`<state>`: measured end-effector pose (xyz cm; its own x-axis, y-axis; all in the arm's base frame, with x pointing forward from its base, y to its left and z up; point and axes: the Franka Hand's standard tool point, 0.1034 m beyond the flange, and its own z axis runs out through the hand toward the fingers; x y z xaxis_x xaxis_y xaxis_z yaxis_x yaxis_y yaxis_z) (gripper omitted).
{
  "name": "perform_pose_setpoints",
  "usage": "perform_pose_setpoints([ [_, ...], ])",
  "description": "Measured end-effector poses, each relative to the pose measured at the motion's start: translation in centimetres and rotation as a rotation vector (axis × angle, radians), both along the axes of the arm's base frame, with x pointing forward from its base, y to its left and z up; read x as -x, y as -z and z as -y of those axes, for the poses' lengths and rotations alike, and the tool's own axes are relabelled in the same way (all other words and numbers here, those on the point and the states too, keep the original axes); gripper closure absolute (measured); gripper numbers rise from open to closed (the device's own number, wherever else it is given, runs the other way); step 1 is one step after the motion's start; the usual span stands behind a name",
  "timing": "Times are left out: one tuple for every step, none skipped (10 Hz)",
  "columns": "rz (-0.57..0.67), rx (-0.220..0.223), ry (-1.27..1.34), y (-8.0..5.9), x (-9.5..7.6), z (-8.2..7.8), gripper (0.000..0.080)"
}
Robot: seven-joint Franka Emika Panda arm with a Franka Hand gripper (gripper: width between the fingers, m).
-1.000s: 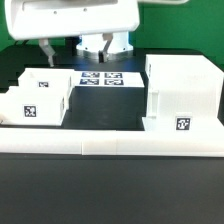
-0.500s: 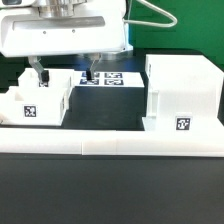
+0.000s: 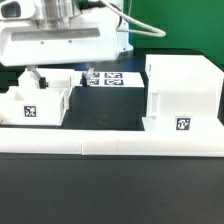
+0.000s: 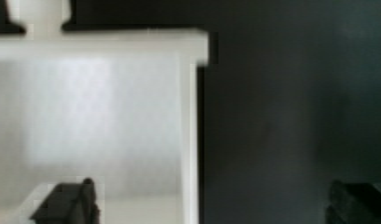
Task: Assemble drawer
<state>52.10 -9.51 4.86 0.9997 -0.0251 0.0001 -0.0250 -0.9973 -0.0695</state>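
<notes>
The tall white box housing (image 3: 181, 92) stands on the exterior view's right, its tag facing front. Two white trays (image 3: 38, 98) sit close together on the exterior view's left. My gripper (image 3: 62, 77) hangs just above the trays, open and empty, jaws spread wide. In the wrist view a white tray (image 4: 98, 110) with its knob (image 4: 36, 15) fills one side. My gripper (image 4: 213, 202) straddles the tray's side wall there. One fingertip (image 4: 66, 200) is over the tray and the other is over the dark table. The rear edge of the trays shows just below the arm's body.
The long low white border bar (image 3: 110, 144) runs across the front of the table. The marker board (image 3: 106, 77) lies flat at the back between trays and housing. Dark table (image 3: 108, 108) shows between the trays and the housing.
The gripper has come down and shifted toward the exterior view's left, from above the marker board to just over the trays. The parts have not moved.
</notes>
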Motion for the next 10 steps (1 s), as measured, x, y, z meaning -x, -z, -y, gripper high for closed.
perform_pose_setpoints([
  [0.0,0.016,-0.014,1.2,0.8,0.3,0.0151],
  [-0.008,0.022,-0.014,2.0,1.2,0.4,0.0151],
  [-0.007,0.032,-0.016,2.8,1.4,0.4,0.0151],
  [-0.008,0.038,-0.015,3.4,1.7,0.3,0.0151],
  [-0.009,0.041,-0.017,3.8,1.8,0.1,0.0151],
  [-0.008,0.041,-0.02,4.0,1.8,-0.1,0.0151],
  [-0.007,0.041,-0.024,4.1,1.7,-0.3,0.0151],
  [0.001,0.047,-0.024,4.2,1.6,-0.2,0.0151],
  [0.002,0.048,-0.023,4.2,1.6,-0.1,0.0151],
  [0.002,0.048,-0.023,4.2,1.6,-0.1,0.0151],
])
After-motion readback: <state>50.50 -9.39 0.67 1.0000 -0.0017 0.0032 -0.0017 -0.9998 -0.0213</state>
